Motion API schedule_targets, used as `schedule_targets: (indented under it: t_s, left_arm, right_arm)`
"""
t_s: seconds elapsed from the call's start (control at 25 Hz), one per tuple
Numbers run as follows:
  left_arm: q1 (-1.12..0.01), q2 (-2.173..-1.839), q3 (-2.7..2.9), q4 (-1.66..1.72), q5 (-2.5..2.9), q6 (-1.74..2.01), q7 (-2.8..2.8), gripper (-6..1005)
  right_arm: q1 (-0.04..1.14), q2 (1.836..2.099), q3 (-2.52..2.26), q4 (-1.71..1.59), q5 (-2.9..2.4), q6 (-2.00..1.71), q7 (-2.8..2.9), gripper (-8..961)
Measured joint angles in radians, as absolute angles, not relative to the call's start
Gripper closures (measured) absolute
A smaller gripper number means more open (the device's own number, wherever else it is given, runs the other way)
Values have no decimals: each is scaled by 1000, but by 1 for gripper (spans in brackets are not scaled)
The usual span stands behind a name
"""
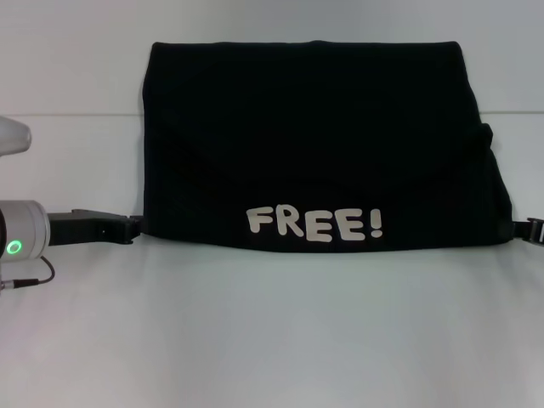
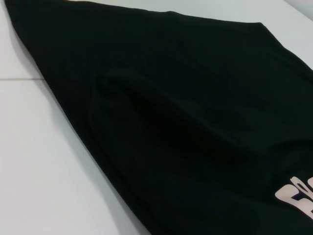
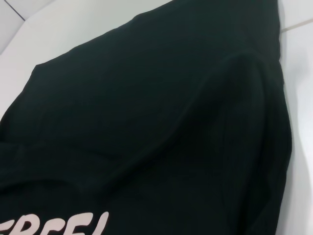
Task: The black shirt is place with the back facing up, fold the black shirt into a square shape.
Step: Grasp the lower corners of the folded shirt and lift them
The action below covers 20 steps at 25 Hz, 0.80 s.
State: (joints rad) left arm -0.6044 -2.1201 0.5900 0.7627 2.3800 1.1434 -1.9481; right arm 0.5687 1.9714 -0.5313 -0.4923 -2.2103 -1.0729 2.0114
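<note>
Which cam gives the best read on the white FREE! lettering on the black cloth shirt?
Head view: the white blocky "FREE!" lettering reads whole, near the front edge of the folded black cloth shirt. The left wrist view catches only its first letters at the frame edge; the right wrist view shows just the letter tops.

Black shirt (image 1: 323,144) folded into a wide rectangular block, lying flat on the white table. White "FREE!" lettering facing up near the front edge. Soft creases across the upper layer.
</note>
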Motion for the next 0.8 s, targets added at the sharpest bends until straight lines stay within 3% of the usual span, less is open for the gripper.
schedule_targets:
  t_s: [0.32, 0.8]
  left_arm:
    - [-571, -2126, 528, 788, 2353, 1261, -1929, 999]
    - [-494, -2120, 484, 845, 2350, 1649, -1857, 999]
  right_arm:
    - [506, 1959, -464, -515, -2211, -1199, 1952, 928]
    - [340, 1920, -364, -559, -2211, -1497, 1821, 923]
